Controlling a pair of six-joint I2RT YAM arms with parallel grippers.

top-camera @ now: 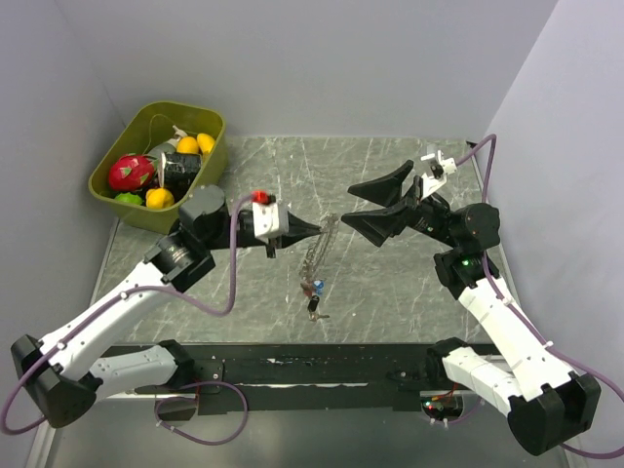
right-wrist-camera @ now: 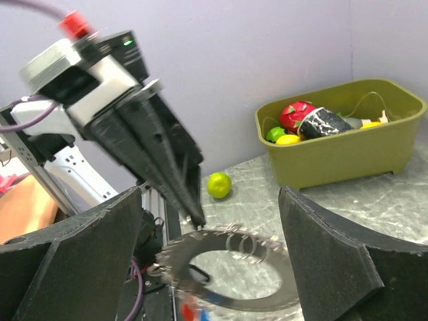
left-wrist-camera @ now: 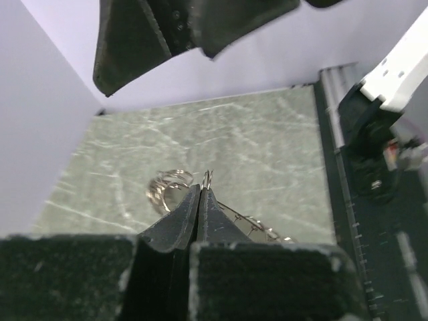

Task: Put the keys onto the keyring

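My left gripper is shut on the rim of the keyring and holds it up over the middle of the table. In the left wrist view the closed fingers pinch the thin wire, with small spare rings beside them. The ring hangs blurred in the right wrist view. Small keys with blue and red heads hang at its lower end and a dark one lies on the table below it; they also show in the right wrist view. My right gripper is open and empty, just right of the ring, its fingers not yet either side of it.
An olive bin of toy fruit and a dark can stands at the back left, and shows in the right wrist view. A green lime lies on the table behind my left arm. A black rail runs along the near edge.
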